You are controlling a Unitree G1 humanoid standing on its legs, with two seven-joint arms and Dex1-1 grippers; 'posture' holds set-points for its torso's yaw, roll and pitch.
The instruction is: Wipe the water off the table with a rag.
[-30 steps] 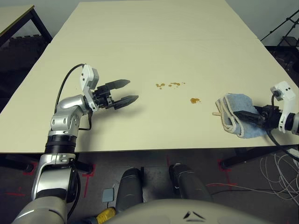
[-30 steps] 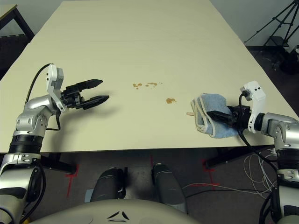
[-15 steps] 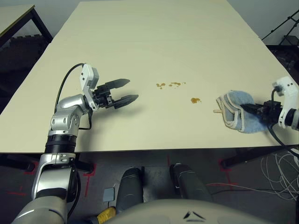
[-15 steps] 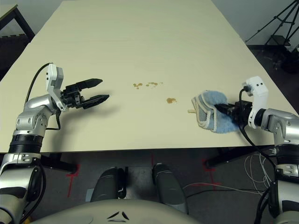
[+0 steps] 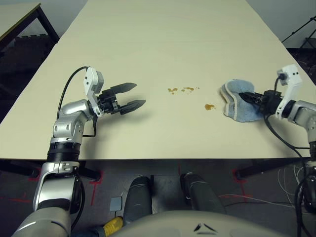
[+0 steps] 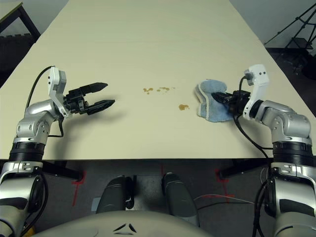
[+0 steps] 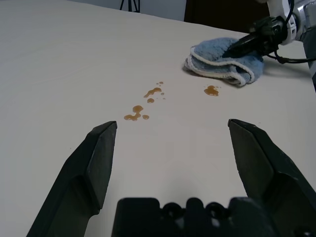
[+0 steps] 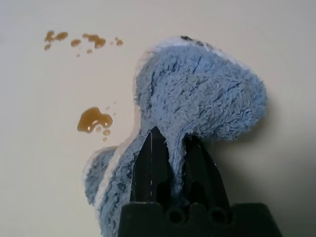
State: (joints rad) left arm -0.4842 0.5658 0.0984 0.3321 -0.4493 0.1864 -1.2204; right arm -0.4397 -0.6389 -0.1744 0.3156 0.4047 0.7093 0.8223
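Forearms reached in from both lower corners of the head view. Left gripper [image 5: 132, 96] hung level over the table [image 5: 158, 44] at centre-left of the frame, pointing toward the right, its two black fingers [image 7: 96, 163] spread wide with nothing between them. A black cable [image 5: 69, 89] looped from its white wrist housing back along the silver forearm.

Right gripper [image 5: 248, 97] sat at centre-right of the frame, angled slightly downward and pointing left, its fingers pressed together on a fold of the rag [image 5: 237, 94]. In the right wrist view the two fingertips [image 8: 153, 148] pinched a ridge of blue terry between them, the cloth bunching up and over beyond the tips, cream edging visible along its left and top sides. The rag rested on the tabletop.

Water [image 5: 183, 90] lay as amber droplets near the frame's centre: a short scattered row of small spots, and one separate larger blotch [image 5: 210, 106] lower and to the right of the row. That blotch sat just beside the rag's left edge, apart from the cloth. The row was between the two grippers, nearer the rag.

Table surface between the left gripper and the droplets was bare. A corner of a smaller dark-legged table [image 5: 22, 15] showed at upper left; a tripod leg [image 6: 291, 29] at upper right.
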